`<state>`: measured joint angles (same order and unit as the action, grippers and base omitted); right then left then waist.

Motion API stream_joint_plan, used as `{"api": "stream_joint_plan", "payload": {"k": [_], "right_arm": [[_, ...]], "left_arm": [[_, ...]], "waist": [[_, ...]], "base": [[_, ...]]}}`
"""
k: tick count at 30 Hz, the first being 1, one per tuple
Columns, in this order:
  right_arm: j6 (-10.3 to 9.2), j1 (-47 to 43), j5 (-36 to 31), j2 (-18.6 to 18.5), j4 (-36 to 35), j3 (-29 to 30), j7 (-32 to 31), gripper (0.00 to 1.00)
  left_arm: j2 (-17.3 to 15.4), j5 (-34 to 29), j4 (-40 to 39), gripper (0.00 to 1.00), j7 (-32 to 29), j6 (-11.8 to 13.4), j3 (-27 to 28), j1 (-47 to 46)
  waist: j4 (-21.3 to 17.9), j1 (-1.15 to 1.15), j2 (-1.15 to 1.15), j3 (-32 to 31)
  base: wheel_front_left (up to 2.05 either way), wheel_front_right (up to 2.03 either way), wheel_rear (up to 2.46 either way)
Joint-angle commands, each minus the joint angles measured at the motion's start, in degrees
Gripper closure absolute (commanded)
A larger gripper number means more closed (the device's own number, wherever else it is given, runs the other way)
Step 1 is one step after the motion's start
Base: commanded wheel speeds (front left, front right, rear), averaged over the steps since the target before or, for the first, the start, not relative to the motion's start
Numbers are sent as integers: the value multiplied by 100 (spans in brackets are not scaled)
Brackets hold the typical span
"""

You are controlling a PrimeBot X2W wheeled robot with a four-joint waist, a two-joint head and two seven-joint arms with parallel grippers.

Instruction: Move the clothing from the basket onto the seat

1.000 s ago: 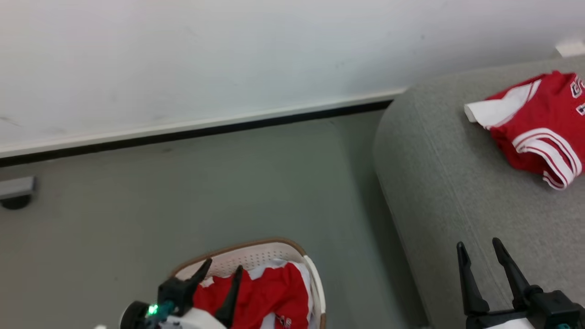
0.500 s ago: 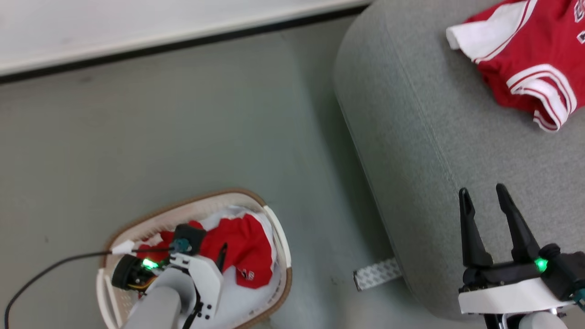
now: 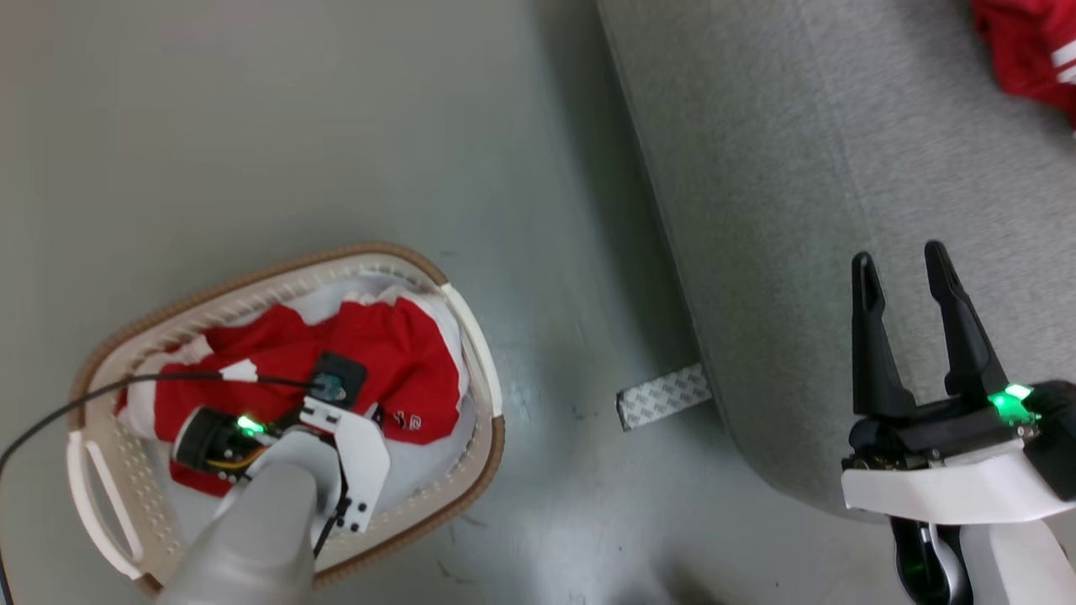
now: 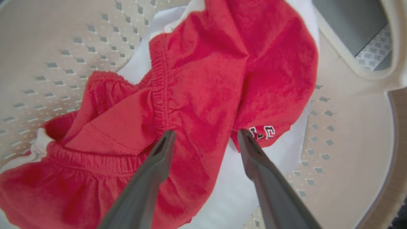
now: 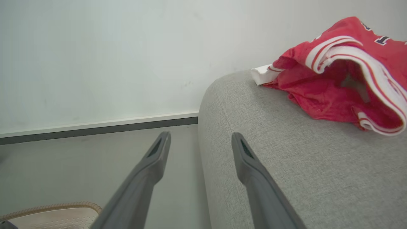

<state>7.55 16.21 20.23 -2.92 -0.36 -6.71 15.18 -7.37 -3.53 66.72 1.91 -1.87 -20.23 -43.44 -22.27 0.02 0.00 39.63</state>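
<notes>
Crumpled red clothing (image 4: 203, 82) — white trim; small lettering

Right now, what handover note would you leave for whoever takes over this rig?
Left gripper: jaws open, down inside the basket, tips straddling a fold of the red garment; nothing gripped.
Right gripper: jaws open, empty, held by the near edge of the sofa.
Done: one red jersey with white stripe trim lies on the sofa.
Left: close on the red garment, lift it out and carry it to the sofa. White fabric lies under it in the basket; I cannot tell whether it is the same piece or another.
</notes>
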Motion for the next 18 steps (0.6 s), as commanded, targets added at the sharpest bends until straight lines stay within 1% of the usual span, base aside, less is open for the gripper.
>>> {"api": "stream_joint_plan", "payload": {"k": [1, 3, 5, 7, 11, 12, 13, 15, 18], "right_arm": [[-13, 139, 27, 1, -67, -26, -5, 0], [-13, 227, 22, 1, -96, -104, -5, 0], [-13, 317, 43, 0, -140, -146, -4, 0], [-13, 377, 65, 1, -200, -182, -5, 0], [-13, 405, 106, 1, -296, -219, -5, 0], [-13, 389, 99, 1, -302, -217, -5, 0], [-13, 371, 92, 1, -294, -199, -5, 0], [-13, 319, 72, 0, -235, -162, -5, 0], [-13, 260, 59, 0, -140, -145, -5, 0]], "left_arm": [[-55, -40, 82, 0, 29, 34, -5, -109], [-135, -127, 169, 0, 29, 63, -80, -234], [-242, -235, 242, 0, 46, 153, -180, -352], [-288, -260, 291, 0, 75, 246, -239, -446], [-356, -281, 355, 0, 206, 317, -294, -596], [-344, -235, 370, 80, 264, 312, -280, -610], [-306, -168, 382, 100, 328, 301, -254, -615], [-223, -37, 403, 100, 468, 258, -191, -609], [-136, 140, 393, 100, 804, 336, -50, -510]], "waist": [[4, -2, 0, 278], [8, -2, 0, 430], [6, -2, 0, 574], [6, -2, 0, 702], [21, -2, 0, 867], [35, -2, 0, 876], [62, -2, 0, 867], [129, -2, 0, 787], [237, -2, 0, 530]], "base": [[0, 0, 0], [0, 0, 0], [0, 0, 0], [0, 0, 0], [0, 0, 0], [0, 0, 0], [0, 0, 0], [0, 0, 0], [0, 0, 0]]}}
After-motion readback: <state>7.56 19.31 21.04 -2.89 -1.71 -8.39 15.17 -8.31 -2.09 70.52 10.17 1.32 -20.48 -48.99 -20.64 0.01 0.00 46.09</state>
